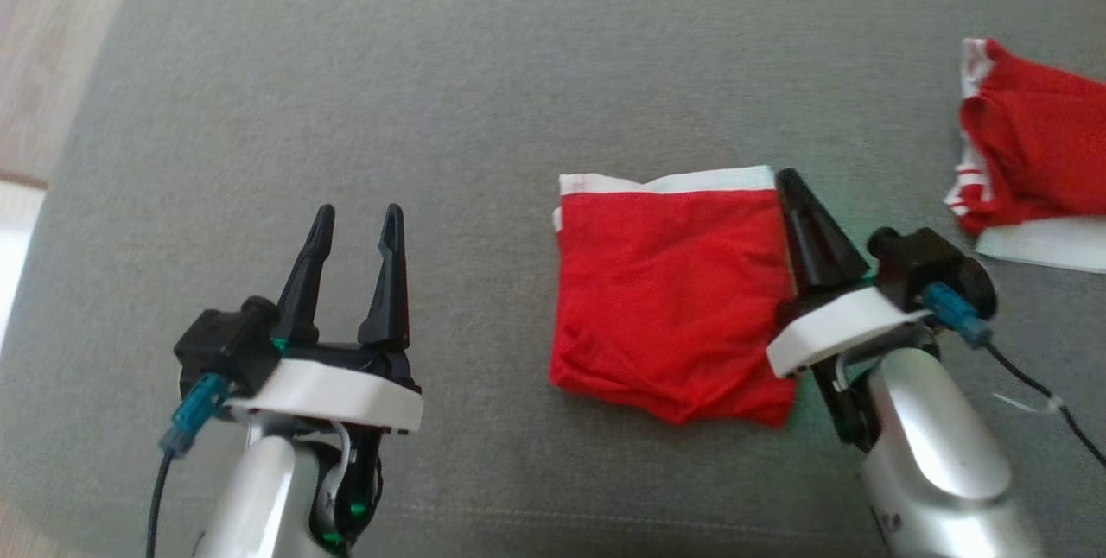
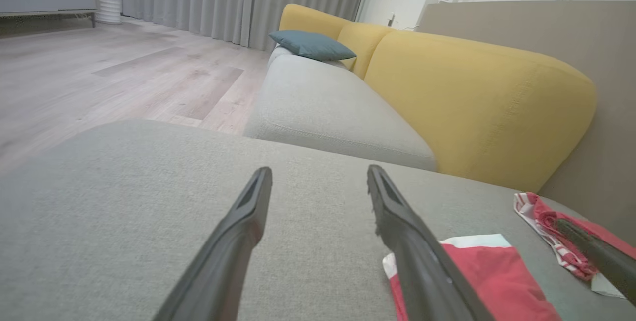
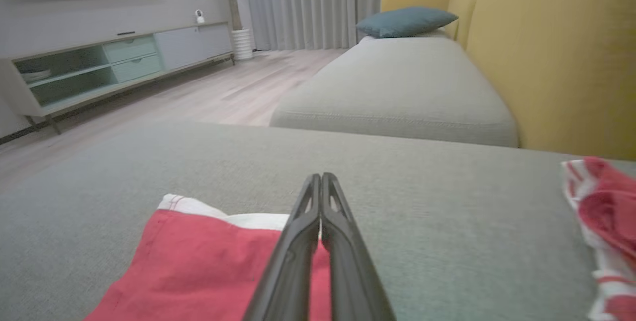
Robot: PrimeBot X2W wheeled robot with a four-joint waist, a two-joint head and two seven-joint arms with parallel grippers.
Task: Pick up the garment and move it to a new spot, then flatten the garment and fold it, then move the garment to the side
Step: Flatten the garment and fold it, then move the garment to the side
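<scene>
- Folded red garment [image 1: 670, 299] flat at the middle of the grey cushion [image 1: 432, 66], well apart from second red garment [image 1: 1037, 143] at far right.
- Right tool [image 1: 788, 182] closed tight along its right edge, likely for a sideways push.
- Left tool [image 1: 359, 217] spread open, empty, parked clear.

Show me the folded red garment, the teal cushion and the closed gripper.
folded red garment [image 1: 670, 307]: head view, middle of its red cloth.
teal cushion [image 3: 405, 21]: right wrist view, its top face.
right gripper [image 1: 788, 185]: head view, its closed fingertips.
</scene>
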